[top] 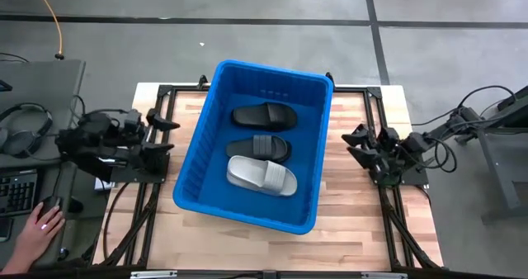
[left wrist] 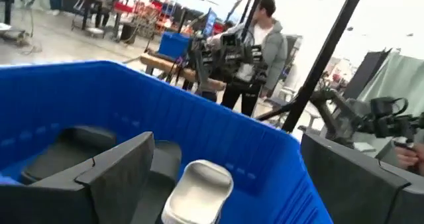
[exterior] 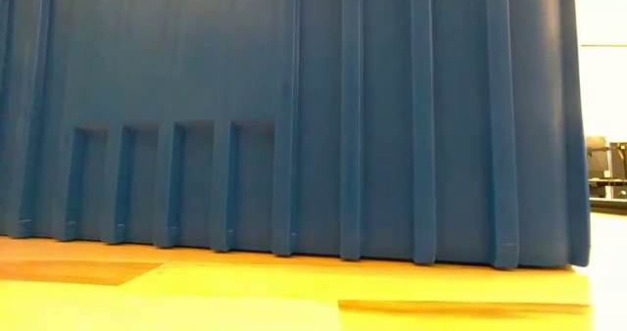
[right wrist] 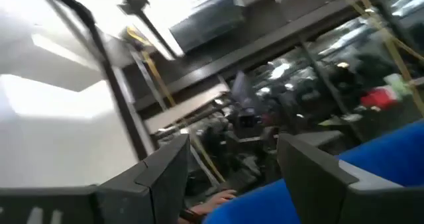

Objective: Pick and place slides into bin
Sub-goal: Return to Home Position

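The blue bin stands on the wooden table's middle, and its ribbed wall fills the low view. Inside it lie two black slides and one light grey slide, flat on the bin's floor. In the left wrist view the grey slide and a black slide show over the rim. My left gripper hangs open just outside the bin's left wall, with nothing between its fingers. Off the bin's right wall, my right gripper is also open and holds nothing. Its wrist view catches the bin's rim.
A person's hand rests at the near left, beside a keyboard and headphones on a side desk. Another person stands in the room beyond. Bare wood shows to the bin's near right.
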`<state>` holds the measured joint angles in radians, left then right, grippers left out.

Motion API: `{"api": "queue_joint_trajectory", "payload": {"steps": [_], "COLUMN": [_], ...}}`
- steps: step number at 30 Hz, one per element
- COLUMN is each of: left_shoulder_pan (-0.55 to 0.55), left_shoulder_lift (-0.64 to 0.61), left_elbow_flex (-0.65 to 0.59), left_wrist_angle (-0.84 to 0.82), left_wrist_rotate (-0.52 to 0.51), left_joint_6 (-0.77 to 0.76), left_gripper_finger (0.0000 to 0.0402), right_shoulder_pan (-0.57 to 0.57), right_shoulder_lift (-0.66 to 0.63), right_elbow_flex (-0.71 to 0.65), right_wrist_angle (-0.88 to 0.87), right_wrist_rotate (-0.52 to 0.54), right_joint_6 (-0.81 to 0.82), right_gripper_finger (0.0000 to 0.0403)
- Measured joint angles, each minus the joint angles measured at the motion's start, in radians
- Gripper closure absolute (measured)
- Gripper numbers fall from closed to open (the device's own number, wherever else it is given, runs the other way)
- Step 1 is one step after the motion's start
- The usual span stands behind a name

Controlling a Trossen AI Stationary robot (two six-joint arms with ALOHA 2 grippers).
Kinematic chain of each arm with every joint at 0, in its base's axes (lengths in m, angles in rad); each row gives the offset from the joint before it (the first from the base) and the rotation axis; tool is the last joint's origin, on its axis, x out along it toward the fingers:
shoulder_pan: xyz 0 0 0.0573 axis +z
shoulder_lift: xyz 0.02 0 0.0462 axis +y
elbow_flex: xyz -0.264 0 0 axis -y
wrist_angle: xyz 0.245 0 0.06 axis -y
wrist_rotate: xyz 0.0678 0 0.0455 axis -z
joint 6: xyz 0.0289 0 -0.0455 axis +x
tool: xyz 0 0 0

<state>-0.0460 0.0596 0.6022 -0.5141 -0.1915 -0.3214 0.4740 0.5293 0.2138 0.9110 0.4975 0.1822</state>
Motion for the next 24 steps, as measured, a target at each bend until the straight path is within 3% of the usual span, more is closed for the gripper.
{"api": "queue_joint_trajectory", "payload": {"steps": [2,7,11,17,24], "left_shoulder_pan": [0.000,0.000,0.000,0.000,0.000], "left_shoulder_lift": [-0.058,-0.001,0.006,-0.005,-0.004], "left_elbow_flex": [-0.073,-0.103,-0.109,-0.108,-0.108], "left_wrist_angle": [0.079,0.258,0.201,0.231,0.205], "left_wrist_rotate": [0.018,0.090,0.082,0.116,0.074], "left_joint_6": [0.003,0.085,0.104,0.157,0.206], "left_gripper_finger": [0.0034,0.0034,0.0034,0.0034,0.0034], "right_shoulder_pan": [0.000,0.000,0.000,0.003,0.003], "right_shoulder_lift": [-0.004,-0.021,-0.051,-0.053,-0.052], "right_elbow_flex": [0.000,0.000,0.000,0.000,0.000], "right_wrist_angle": [-0.012,-0.079,-0.176,-0.216,-0.346], "right_wrist_rotate": [0.021,0.044,0.143,0.134,0.100], "right_joint_6": [0.008,-0.057,-0.042,-0.007,0.104], "right_gripper_finger": [0.0185,0.0187,0.0186,0.0187,0.0183]}}
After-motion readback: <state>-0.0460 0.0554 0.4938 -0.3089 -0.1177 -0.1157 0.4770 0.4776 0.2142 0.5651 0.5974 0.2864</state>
